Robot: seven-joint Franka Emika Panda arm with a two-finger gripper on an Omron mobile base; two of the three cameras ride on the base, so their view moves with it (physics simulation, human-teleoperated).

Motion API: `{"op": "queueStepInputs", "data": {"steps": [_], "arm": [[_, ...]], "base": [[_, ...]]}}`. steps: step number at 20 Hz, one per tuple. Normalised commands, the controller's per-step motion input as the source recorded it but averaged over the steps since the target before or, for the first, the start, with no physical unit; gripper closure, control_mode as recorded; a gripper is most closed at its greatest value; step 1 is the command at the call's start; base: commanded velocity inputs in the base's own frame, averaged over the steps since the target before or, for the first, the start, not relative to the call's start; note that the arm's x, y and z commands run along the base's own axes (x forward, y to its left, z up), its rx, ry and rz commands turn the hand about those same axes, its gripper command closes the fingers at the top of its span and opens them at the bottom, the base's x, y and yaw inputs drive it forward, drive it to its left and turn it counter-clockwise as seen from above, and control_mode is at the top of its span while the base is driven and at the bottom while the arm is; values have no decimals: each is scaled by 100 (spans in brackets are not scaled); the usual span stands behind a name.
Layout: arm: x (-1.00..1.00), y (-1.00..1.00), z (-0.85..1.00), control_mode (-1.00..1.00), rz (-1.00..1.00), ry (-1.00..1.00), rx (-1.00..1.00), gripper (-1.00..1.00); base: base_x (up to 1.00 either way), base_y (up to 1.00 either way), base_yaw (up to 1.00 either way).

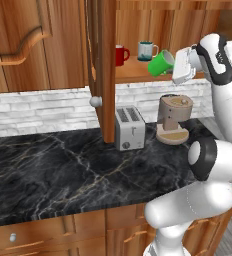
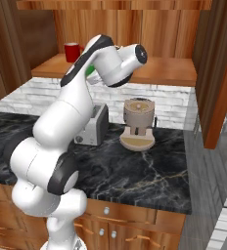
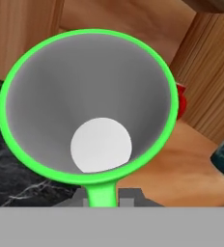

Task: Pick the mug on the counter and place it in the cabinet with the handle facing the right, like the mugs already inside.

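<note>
Nearest lies the counter, black and veined, with a toaster and a brown coffee machine standing toward its far edge, well below the work. Above them the gripper is raised to shelf height with the mug carried at its tip, tilted so that its mouth points back toward the hand. In the hand view the green rim opens straight at the camera and the handle runs down toward the fingers, so the pincer appears to be clamped on the mug at or near the handle, though the fingertips themselves are hidden and I cannot tell the exact hold.

The mug hangs just at the front of the cabinet shelf, to the right of the open door. Farther in stand the red mug and the teal mug, both upright.

To do this step well, I judge the hand should first bring the mug upright, then turn it until the handle points right, matching the pair inside. It should travel in level, keep apart from the teal mug, set the base flat on the plank to the right of it, and release only once the mug rests.
</note>
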Motion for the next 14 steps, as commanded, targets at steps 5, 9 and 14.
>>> {"op": "queueStepInputs", "data": {"steps": [5,9,14], "arm": [[-1,-2,26,-100,-3,0,4,100],[-1,0,21,-100,-4,0,3,100],[0,-1,18,-100,-3,3,4,100]], "base": [[0,0,0],[0,0,0],[0,0,0]]}}
